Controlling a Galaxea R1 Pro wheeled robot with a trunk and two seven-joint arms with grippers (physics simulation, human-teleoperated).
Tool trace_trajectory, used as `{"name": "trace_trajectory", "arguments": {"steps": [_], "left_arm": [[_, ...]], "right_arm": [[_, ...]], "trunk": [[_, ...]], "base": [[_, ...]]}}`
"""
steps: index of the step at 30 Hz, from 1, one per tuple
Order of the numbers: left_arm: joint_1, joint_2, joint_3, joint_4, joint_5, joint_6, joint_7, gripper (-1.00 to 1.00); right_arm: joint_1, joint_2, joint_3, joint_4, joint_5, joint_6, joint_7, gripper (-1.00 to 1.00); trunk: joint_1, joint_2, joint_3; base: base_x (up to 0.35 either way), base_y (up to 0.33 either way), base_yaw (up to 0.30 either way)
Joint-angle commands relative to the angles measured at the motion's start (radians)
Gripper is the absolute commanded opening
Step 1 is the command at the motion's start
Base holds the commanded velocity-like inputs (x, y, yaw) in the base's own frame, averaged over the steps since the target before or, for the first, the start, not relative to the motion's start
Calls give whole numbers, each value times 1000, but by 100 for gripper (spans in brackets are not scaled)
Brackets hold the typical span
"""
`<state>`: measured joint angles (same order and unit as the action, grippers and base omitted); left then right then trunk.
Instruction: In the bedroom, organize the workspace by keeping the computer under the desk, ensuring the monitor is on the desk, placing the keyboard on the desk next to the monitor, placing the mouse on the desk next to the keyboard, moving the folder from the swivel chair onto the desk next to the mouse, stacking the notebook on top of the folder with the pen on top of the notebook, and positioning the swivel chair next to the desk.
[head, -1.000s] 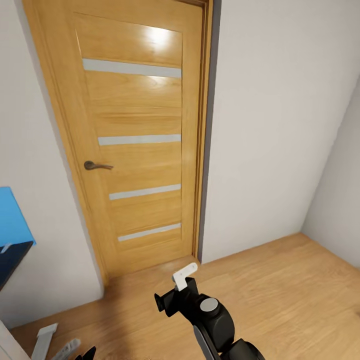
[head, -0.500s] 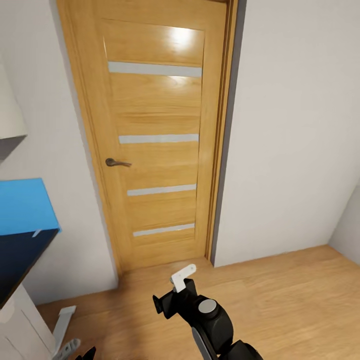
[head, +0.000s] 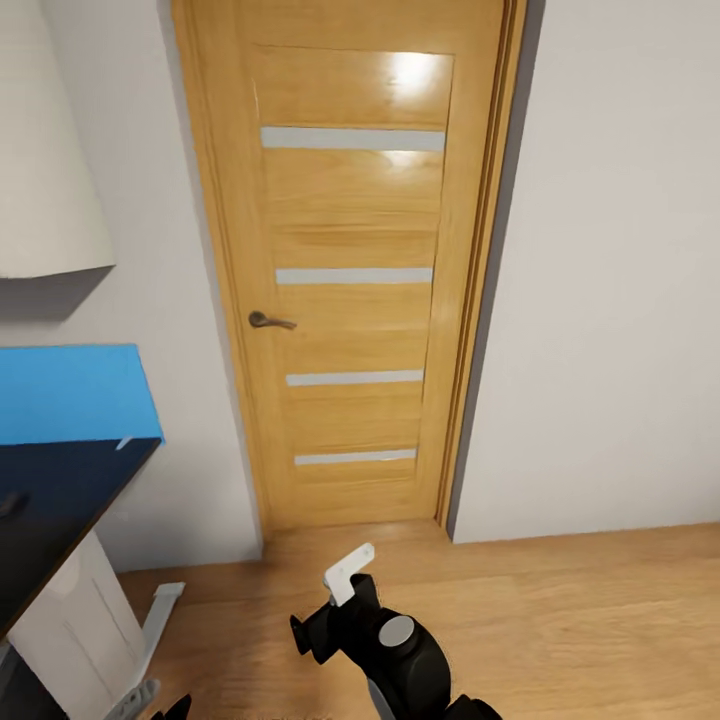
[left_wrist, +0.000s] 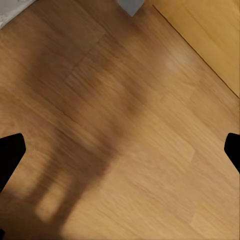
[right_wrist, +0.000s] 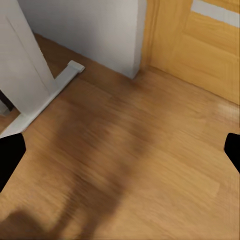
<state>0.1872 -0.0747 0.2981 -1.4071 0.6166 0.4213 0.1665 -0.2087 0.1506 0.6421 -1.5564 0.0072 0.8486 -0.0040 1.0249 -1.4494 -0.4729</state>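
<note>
Panning: I see the door (head: 355, 280) shifted toward 3 o'clock; camera moved.
Counter (head: 45, 500): more showing, 8 o'clock.
Jaws: both spread open.

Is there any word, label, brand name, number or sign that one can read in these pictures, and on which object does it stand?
None: no readable text in any view.
The wooden door carries plain pale strips and a metal handle, no lettering.
The blue panel above the desk is a blank surface.
The walls, the wooden floor and the white desk leg bear no marks.
The right claw shows no brand.
</note>
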Motion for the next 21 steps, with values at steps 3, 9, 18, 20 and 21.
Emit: {"name": "trace_trajectory", "arguments": {"steps": [3, 9, 18, 20, 21], "left_arm": [[0, 0, 1, 3, 11, 5, 7, 100], [0, 1, 1, 7, 10, 5, 6, 100], [1, 3, 5, -4, 4, 11, 12, 100], [2, 4, 6, -5, 1, 11, 13, 100], [3, 4, 7, -5, 0, 10, 14, 100]], "right_arm": [[0, 1, 6, 2, 1, 5, -1, 100], [2, 3, 21, 5, 0, 4, -1, 100], [2, 5, 22, 17, 3, 4, -1, 100], [2, 6, 22, 19, 3, 3, -1, 100], [2, 6, 22, 19, 3, 3, -1, 100]], "trunk": [[0, -1, -2], [0, -1, -2], [0, -1, -2], [0, -1, -2], [0, -1, -2]], "base": [[0, -6, 271], [0, -1, 272], [0, 0, 272], [0, 0, 272], [0, 0, 272]]}}
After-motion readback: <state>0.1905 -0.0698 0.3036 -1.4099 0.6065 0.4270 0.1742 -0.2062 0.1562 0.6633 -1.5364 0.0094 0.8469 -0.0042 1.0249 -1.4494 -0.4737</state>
